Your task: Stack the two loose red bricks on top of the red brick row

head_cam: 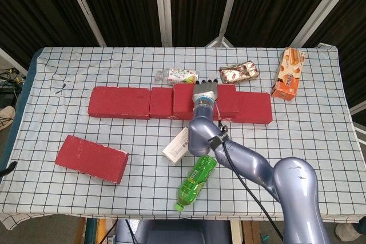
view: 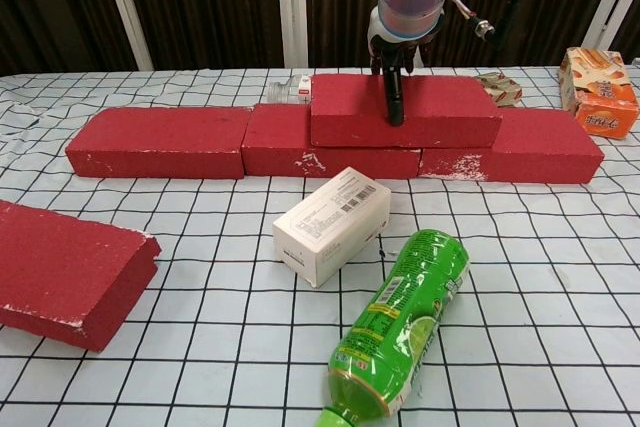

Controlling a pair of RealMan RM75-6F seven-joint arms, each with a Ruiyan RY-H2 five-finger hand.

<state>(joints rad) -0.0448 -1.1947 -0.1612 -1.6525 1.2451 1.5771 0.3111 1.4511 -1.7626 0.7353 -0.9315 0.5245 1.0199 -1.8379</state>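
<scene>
A row of red bricks [head_cam: 120, 102] [view: 160, 142] runs across the middle of the checked table. One red brick [head_cam: 183, 98] [view: 440, 112] lies flat on top of the row, right of its middle. My right hand [head_cam: 206, 90] [view: 393, 52] reaches down over this brick's far edge and grips it, with one dark finger lying on its top face. The other loose red brick [head_cam: 91, 158] [view: 60, 272] lies alone at the near left of the table. Of my left hand only a dark fingertip shows, at the left edge of the head view.
A white box [head_cam: 178, 145] [view: 332, 224] and a green bottle [head_cam: 196, 181] [view: 400, 322] lie in front of the row. Behind it are a small bottle [head_cam: 177, 76] and a snack packet [head_cam: 238, 72]. At the far right stands an orange carton [head_cam: 287, 74] [view: 598, 92].
</scene>
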